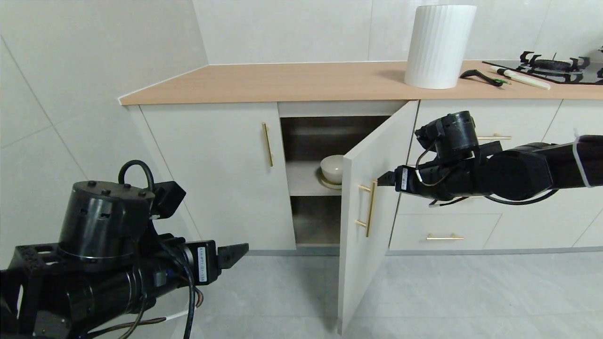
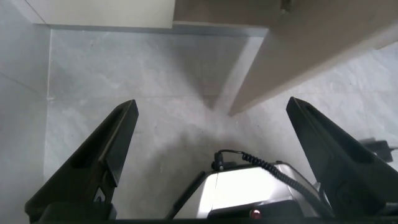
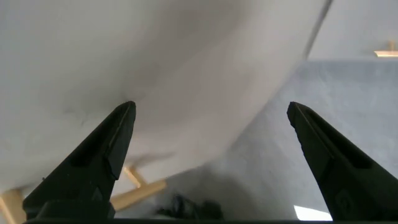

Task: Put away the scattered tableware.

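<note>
A cream bowl (image 1: 332,168) sits on a plate (image 1: 324,182) on the middle shelf of the open cabinet. The cabinet door (image 1: 359,263) stands swung out toward me, its gold handle (image 1: 370,208) facing right. My right gripper (image 1: 384,179) is open just in front of the door face, level with the top of the handle; the right wrist view has the gripper (image 3: 210,107) spread before the white door (image 3: 155,74), with the handle (image 3: 134,193) below. My left gripper (image 1: 238,249) hangs low at the left, open and empty over the floor (image 2: 211,101).
On the wooden countertop (image 1: 282,80) stand a tall white ribbed container (image 1: 439,44), a black utensil (image 1: 480,75), a pale stick-like item (image 1: 520,77) and a gas hob (image 1: 551,63). Drawers (image 1: 443,230) lie right of the door, a closed door (image 1: 221,179) left. Grey floor (image 1: 447,292) is open.
</note>
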Robot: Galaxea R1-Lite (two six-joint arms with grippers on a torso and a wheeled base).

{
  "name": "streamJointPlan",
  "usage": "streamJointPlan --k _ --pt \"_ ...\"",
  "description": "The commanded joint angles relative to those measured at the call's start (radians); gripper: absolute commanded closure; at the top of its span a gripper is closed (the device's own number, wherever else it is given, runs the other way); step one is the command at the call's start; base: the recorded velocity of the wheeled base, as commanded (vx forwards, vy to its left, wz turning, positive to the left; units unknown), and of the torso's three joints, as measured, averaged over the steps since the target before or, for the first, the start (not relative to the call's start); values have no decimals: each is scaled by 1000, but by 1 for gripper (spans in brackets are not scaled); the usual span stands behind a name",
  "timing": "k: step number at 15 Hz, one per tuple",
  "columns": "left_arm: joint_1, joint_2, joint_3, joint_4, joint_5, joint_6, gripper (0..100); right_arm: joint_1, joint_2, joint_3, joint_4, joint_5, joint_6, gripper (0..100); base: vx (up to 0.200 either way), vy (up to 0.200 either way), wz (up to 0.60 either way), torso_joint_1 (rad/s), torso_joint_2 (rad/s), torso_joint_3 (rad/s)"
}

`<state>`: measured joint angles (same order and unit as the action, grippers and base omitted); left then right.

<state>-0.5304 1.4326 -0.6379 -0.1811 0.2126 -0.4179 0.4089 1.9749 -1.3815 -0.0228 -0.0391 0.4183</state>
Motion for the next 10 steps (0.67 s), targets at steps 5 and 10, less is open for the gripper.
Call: streamJointPlan --k 5,10 --pt "-16 -7 3 5 4 2 0 4 45 1 -37 -2 30 0 0 0 0 0 0 0" --pt "-16 -6 3 5 4 2 0 7 79 -4 -97 -21 51 0 160 0 0 1 1 5"
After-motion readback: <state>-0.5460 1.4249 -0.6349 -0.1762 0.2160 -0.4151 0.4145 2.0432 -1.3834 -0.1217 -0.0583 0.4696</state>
